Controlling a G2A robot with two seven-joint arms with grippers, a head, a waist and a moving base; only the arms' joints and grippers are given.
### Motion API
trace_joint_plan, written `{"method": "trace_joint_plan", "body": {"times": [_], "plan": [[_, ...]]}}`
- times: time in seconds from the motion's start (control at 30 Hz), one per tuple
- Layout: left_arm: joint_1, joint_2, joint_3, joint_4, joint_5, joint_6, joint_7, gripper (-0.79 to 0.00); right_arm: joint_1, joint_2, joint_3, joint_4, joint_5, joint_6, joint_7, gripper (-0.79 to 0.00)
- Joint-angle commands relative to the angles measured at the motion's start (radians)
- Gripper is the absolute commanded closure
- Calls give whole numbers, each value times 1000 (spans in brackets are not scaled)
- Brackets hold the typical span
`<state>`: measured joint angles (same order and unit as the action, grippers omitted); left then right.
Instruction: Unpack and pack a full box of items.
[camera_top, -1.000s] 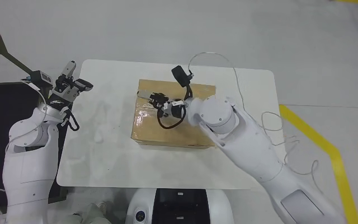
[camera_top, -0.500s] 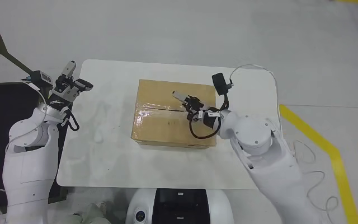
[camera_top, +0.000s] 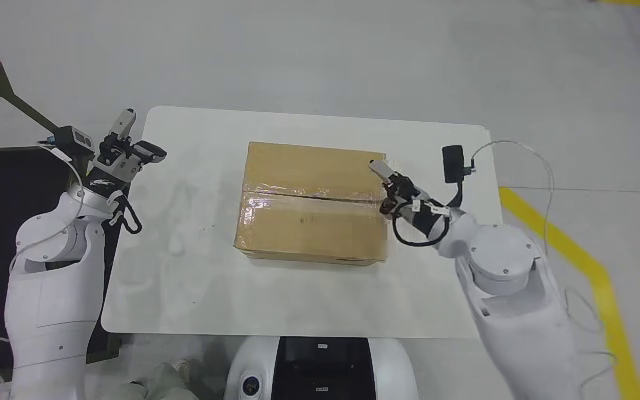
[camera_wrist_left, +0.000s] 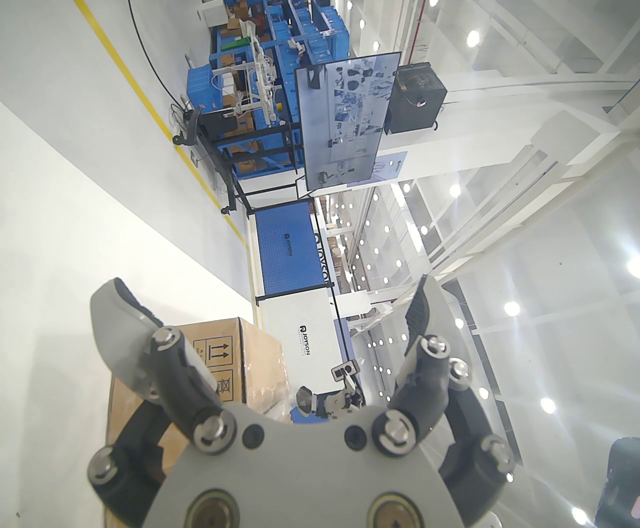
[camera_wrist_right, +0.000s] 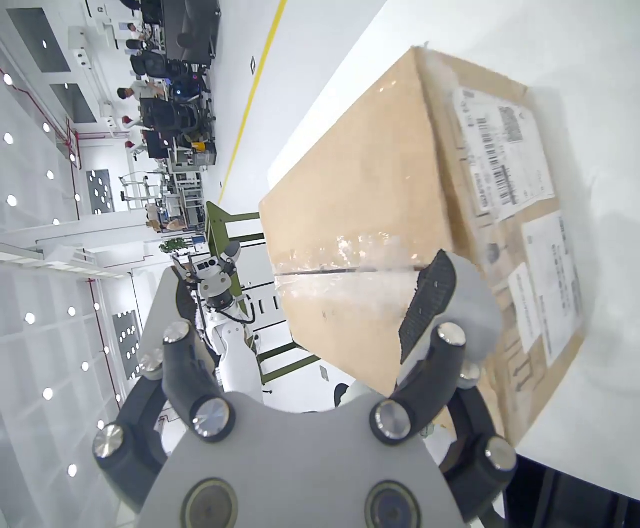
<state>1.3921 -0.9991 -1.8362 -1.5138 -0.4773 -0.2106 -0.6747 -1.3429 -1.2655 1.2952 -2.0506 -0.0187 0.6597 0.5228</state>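
One cardboard box (camera_top: 310, 200), its top seam taped shut, sits mid-desk (camera_top: 190, 270). There are two end effectors. The right end effector (camera_top: 388, 178) is at the box's right top edge, fingers spread and empty. The left end effector (camera_wrist_left: 270, 295) is near the desk's far left corner, also spread and empty.

The taped-shut cardboard box (camera_top: 310, 205) hides its contents. At centre right of the top view, the right gripper (camera_top: 386, 178) covers part of the box's edge. Its printed up arrows are clear to see, and a finger of the left gripper (camera_wrist_left: 270, 300) hides part of its side.
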Motion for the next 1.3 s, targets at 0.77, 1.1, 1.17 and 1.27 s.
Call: {"method": "trace_joint_plan", "body": {"times": [0.77,1.1,1.17,1.27], "plan": [[0,0,0,0,0,0,0,-785,16,28,80,-93,-11,-131,54,-785],[0,0,0,0,0,0,0,-785,282,-12,-178,114,85,-192,61,-785],[0,0,0,0,0,0,0,-785,327,-23,-224,152,105,-202,49,-785],[0,0,0,0,0,0,0,-785,383,-40,-287,200,133,-222,32,-785]]}}
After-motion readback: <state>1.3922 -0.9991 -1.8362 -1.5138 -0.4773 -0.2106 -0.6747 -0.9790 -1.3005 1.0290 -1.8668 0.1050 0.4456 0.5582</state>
